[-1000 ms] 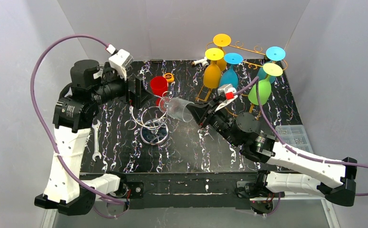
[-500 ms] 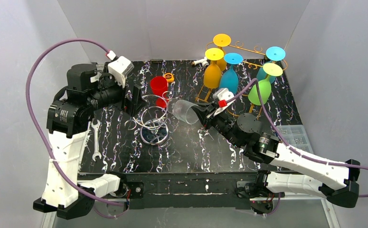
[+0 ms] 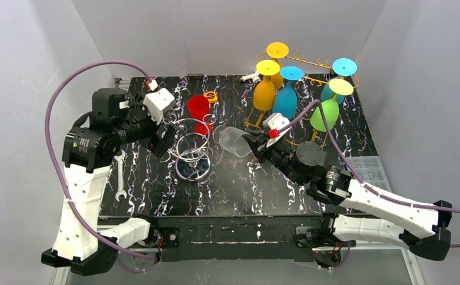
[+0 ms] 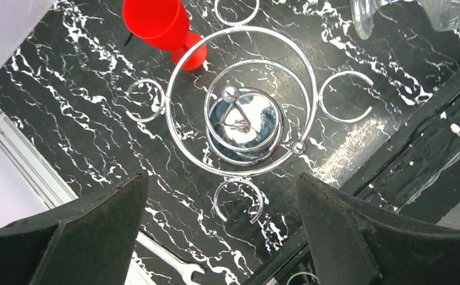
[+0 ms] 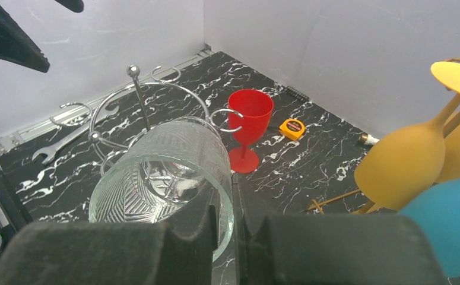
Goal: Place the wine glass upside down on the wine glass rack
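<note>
Wide-spread pincer, chrome wire rack, red goblet just beside it

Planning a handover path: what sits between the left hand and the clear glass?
The chrome wire rack: its upper rings fill that gap, as the top view shows. The red wine glass stands just behind it.

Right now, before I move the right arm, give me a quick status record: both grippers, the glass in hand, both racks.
right gripper: shut on the rim wall of the clear patterned glass, glass tilted
left gripper: open, empty, above the chrome spiral wire rack
chrome rack: no glasses on it
red plastic wine glass: upright beside the chrome rack
gold wire rack: back right, five coloured glasses hanging upside down
</note>
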Action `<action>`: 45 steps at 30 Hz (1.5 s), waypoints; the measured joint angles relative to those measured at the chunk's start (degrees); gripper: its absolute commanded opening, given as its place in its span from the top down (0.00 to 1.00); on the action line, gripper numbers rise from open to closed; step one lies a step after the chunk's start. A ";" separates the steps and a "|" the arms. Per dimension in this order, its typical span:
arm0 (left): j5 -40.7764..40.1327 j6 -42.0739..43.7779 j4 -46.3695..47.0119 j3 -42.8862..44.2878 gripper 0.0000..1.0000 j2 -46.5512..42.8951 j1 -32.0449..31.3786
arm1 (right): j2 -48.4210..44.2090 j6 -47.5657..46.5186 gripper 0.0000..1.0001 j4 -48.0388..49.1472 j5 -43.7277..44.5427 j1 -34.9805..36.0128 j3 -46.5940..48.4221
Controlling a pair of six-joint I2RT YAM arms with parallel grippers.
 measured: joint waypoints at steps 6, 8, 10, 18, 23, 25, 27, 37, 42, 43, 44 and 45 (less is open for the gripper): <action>0.50 1.01 1.64 -7.93 0.02 -1.57 0.00 | 0.04 0.87 0.99 -2.75 -3.04 0.00 0.94; 0.44 0.74 3.72 -10.91 0.03 -1.70 0.00 | 0.09 1.86 0.99 -4.15 -4.79 0.00 1.66; 0.15 0.37 5.77 -12.39 0.03 -1.40 0.00 | 0.22 3.10 0.99 -5.68 -6.97 0.00 2.56; 0.48 -0.63 12.63 -12.79 0.05 0.00 0.09 | 0.42 8.68 0.99 -11.67 -19.56 0.00 4.04; 0.50 -0.61 13.97 -12.81 0.05 -0.07 0.09 | 3.39 11.32 0.99 -13.46 -26.62 0.04 4.50; 0.50 -0.61 14.19 -13.03 0.05 -0.22 0.09 | 4.39 11.74 0.99 -14.14 -27.28 0.20 4.50; 0.48 -0.61 14.23 -13.42 0.05 -0.63 0.09 | 5.05 11.91 0.99 -14.58 -27.23 0.11 4.50; 0.15 -0.72 14.64 -14.91 0.02 -1.90 0.09 | 7.63 12.48 0.99 -15.74 -31.17 -12.20 4.50; 0.02 -1.57 14.56 -14.78 0.02 -3.45 0.09 | 7.89 12.41 0.99 -17.75 -31.43 -13.14 4.98; 0.02 -1.77 14.51 -14.62 0.02 -3.82 0.09 | 7.98 12.44 0.99 -17.90 -31.74 -13.14 5.42; 0.02 -1.97 14.49 -14.56 0.02 -4.15 0.09 | 8.07 12.44 0.99 -17.99 -31.85 -13.14 5.73; 0.02 -2.12 14.36 -14.53 0.02 -4.59 0.09 | 8.20 12.44 0.99 -18.25 -32.00 -13.14 6.32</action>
